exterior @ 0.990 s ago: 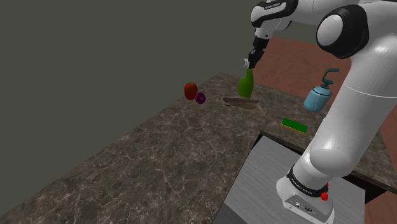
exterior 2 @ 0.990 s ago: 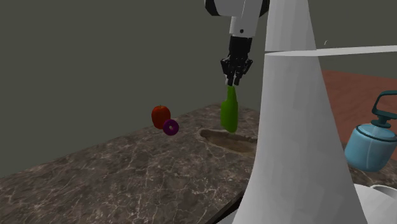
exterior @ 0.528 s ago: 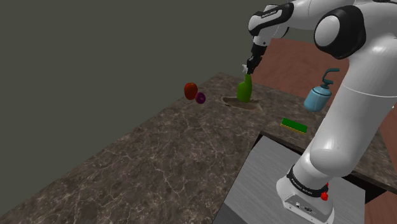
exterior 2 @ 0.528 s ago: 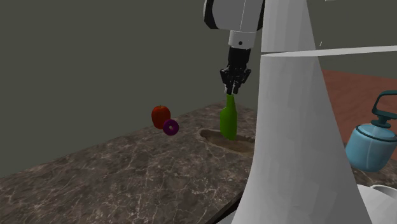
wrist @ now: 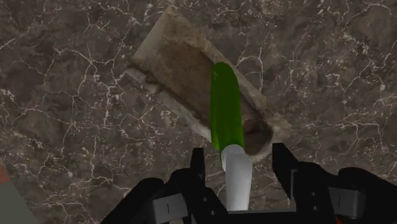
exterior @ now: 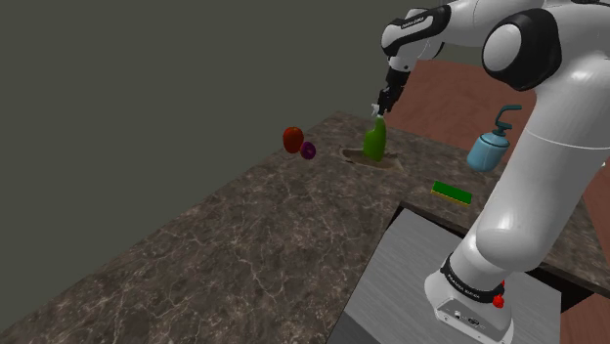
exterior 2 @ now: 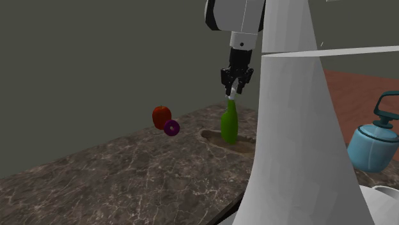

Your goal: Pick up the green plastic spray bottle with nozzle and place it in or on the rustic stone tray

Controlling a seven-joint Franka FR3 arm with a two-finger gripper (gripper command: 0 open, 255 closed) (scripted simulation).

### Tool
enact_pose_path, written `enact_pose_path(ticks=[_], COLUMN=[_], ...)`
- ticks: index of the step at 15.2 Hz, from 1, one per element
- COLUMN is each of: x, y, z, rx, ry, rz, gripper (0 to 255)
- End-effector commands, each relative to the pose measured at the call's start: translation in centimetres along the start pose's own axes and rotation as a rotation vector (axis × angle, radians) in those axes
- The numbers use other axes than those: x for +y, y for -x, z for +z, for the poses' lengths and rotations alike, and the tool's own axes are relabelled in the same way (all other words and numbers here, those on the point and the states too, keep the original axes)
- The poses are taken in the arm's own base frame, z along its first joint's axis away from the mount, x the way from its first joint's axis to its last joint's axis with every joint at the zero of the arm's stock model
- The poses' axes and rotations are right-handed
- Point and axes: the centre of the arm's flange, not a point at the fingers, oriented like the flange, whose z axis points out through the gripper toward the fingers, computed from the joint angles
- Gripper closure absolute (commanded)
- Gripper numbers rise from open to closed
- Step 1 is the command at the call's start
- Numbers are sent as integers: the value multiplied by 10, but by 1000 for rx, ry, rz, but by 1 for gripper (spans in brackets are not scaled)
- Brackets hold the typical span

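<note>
Placement looks done: green spray bottle (wrist: 226, 111) stands roughly upright in the stone tray (wrist: 178, 63), near the far corner of the marbled counter (exterior: 244, 254). Gripper (exterior 2: 233, 89) hovers right above it, fingers (wrist: 198, 167) spread apart on either side of the white nozzle with gaps showing, so nothing is gripped. What's left, as far as I can judge: lift clear without clipping the nozzle. Bottle is slim, glossy green body tapering into a plain white neck. Tray is shallow, rough and brownish.
</note>
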Motion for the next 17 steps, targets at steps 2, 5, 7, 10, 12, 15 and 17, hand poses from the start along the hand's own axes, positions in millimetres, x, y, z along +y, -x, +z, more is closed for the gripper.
enact_pose_path(ticks=[2,5,7,10,12,15,17], x=[0,0,0,0,0,0,0], y=[0,0,0,0,0,0,0], z=[0,0,-26,-50,-50,-50,-50], rx=[0,0,0,0,0,0,0], ry=[0,0,0,0,0,0,0], rz=[0,0,0,0,0,0,0], gripper=[0,0,0,0,0,0,0])
